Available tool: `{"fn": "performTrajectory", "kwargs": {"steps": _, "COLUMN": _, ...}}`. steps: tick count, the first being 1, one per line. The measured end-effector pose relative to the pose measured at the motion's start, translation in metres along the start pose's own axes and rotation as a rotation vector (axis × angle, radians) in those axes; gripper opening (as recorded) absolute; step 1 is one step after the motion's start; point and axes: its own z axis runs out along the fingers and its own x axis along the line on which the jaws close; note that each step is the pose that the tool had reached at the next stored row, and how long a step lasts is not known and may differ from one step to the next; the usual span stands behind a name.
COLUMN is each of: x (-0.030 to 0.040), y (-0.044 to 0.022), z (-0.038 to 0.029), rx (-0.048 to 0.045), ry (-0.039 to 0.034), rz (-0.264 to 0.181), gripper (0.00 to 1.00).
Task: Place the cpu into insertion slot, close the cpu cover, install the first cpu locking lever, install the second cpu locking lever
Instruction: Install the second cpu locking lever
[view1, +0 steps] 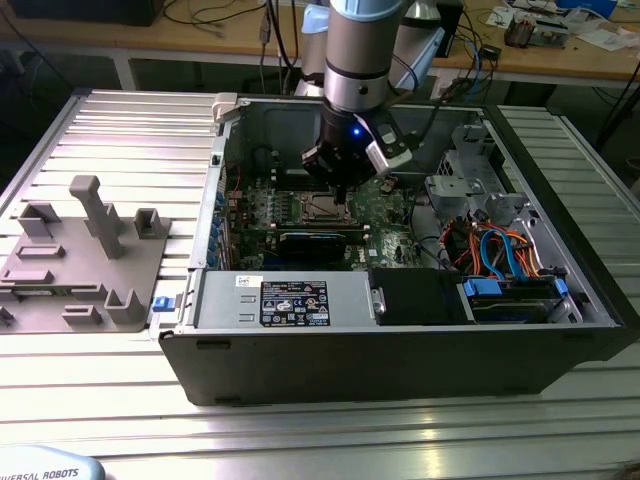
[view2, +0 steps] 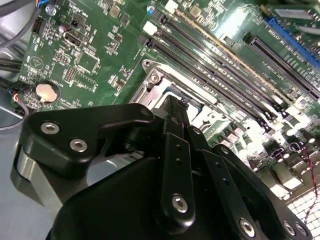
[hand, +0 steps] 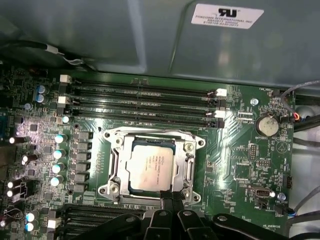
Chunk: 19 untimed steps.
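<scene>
The cpu (hand: 150, 167), a silver-grey square, lies flat in the insertion slot (hand: 112, 187) on the green motherboard (hand: 240, 160). The cpu cover (hand: 190, 170), a silvery frame, lies down around the chip. My gripper (hand: 173, 196) is at the socket's edge, its black fingers (hand: 166, 200) pressed together with nothing visible between them. In the second wrist view the gripper (view2: 172, 104) points down at the socket's metal rim (view2: 155, 75). In the exterior view the gripper (view1: 341, 188) hangs inside the open computer case, just over the socket (view1: 318, 206).
Long black memory slots (hand: 145, 100) run beside the socket, with capacitors (hand: 59, 152) on another side. A coin battery (hand: 266, 125) sits near it. Case walls (view1: 400, 345), a drive cage (view1: 470, 190) and cables (view1: 495, 250) surround the board. A grey fixture (view1: 85, 250) stands outside at the exterior view's left.
</scene>
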Motion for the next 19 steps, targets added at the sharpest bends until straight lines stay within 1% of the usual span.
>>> {"fn": "performTrajectory", "kwargs": {"steps": 7, "x": 0.0008, "y": -0.0094, "z": -0.0003, "rx": -0.0030, "ry": -0.0001, "rz": 0.000, "gripper": 0.11}}
{"fn": "performTrajectory", "kwargs": {"steps": 11, "x": 0.0014, "y": -0.0147, "z": -0.0005, "rx": -0.0109, "ry": -0.0008, "rz": 0.000, "gripper": 0.11}}
{"fn": "performTrajectory", "kwargs": {"steps": 12, "x": 0.0017, "y": -0.0178, "z": -0.0005, "rx": -0.0168, "ry": -0.0014, "rz": 0.000, "gripper": 0.11}}
{"fn": "performTrajectory", "kwargs": {"steps": 13, "x": 0.0020, "y": -0.0208, "z": -0.0006, "rx": -0.0248, "ry": -0.0020, "rz": 0.001, "gripper": 0.11}}
{"fn": "performTrajectory", "kwargs": {"steps": 14, "x": 0.0022, "y": -0.0224, "z": -0.0006, "rx": -0.0302, "ry": -0.0024, "rz": 0.001, "gripper": 0.11}}
{"fn": "performTrajectory", "kwargs": {"steps": 15, "x": 0.0024, "y": -0.0237, "z": -0.0007, "rx": -0.0353, "ry": -0.0028, "rz": 0.001, "gripper": 0.11}}
{"fn": "performTrajectory", "kwargs": {"steps": 16, "x": 0.0027, "y": -0.0250, "z": -0.0006, "rx": -0.0436, "ry": -0.0035, "rz": 0.001, "gripper": 0.11}}
{"fn": "performTrajectory", "kwargs": {"steps": 17, "x": 0.0029, "y": -0.0257, "z": -0.0005, "rx": -0.0488, "ry": -0.0040, "rz": 0.001, "gripper": 0.11}}
{"fn": "performTrajectory", "kwargs": {"steps": 19, "x": 0.0038, "y": -0.0273, "z": -0.0003, "rx": -0.0641, "ry": -0.0052, "rz": 0.001, "gripper": 0.11}}
